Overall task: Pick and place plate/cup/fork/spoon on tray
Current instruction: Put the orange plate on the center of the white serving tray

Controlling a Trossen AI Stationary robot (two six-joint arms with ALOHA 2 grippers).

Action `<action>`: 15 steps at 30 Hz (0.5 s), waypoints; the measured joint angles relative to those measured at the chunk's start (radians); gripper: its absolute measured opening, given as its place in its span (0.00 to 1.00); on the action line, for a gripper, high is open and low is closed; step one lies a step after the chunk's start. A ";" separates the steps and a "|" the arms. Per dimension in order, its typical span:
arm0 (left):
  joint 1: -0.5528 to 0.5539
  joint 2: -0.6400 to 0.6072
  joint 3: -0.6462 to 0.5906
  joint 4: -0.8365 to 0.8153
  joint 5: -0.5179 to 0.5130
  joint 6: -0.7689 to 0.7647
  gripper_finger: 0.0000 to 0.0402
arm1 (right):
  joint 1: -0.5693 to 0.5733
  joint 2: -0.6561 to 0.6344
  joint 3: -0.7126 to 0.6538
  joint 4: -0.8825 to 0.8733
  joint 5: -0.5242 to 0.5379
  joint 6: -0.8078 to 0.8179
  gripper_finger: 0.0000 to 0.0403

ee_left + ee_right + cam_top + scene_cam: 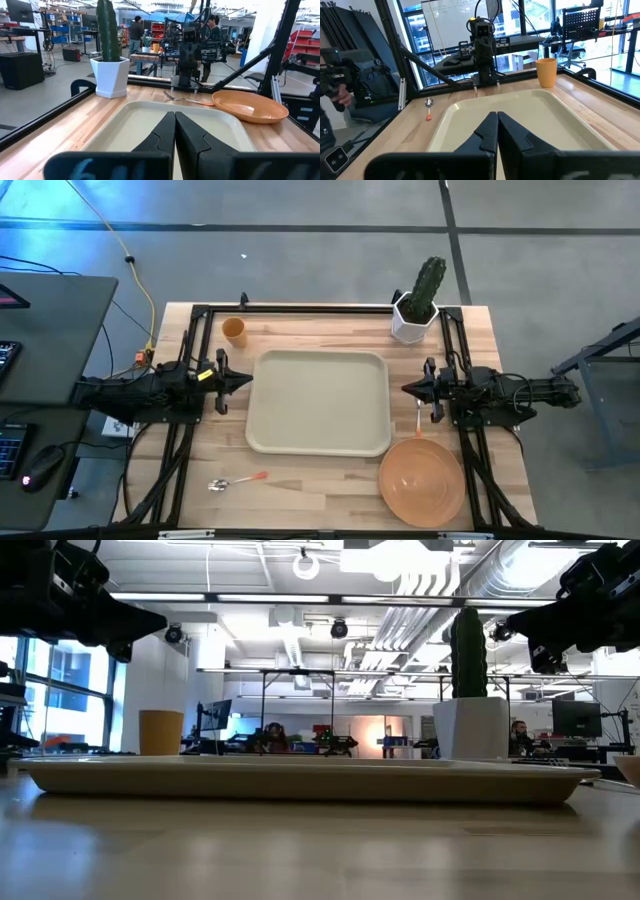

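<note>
Both tools are clenched on nothing: left tool (243, 381) and right tool (408, 388) flank the bare tray (318, 402). Plate (421, 480) and fork (418, 416) lie beside the right tool; cup (233, 330) and spoon (236, 481) nearer the left.

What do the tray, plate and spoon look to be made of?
The tray: probably plastic, matte cream, with moulded rounded corners and a raised rim. The plate: likely plastic, slightly translucent orange with a soft sheen. The spoon: shiny silver bowl, apparently metal, on a thin orange handle, likely plastic.
</note>
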State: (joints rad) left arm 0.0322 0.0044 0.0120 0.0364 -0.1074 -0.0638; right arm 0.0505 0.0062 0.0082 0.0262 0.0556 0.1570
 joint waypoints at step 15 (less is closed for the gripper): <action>0.000 0.015 0.000 0.246 -0.117 -0.327 0.00 | -0.005 0.000 0.000 0.009 0.050 -0.176 0.00</action>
State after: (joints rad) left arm 0.0322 0.0198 0.0120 0.2822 -0.2245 -0.3908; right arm 0.0460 0.0060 0.0081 0.0349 0.1060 -0.0191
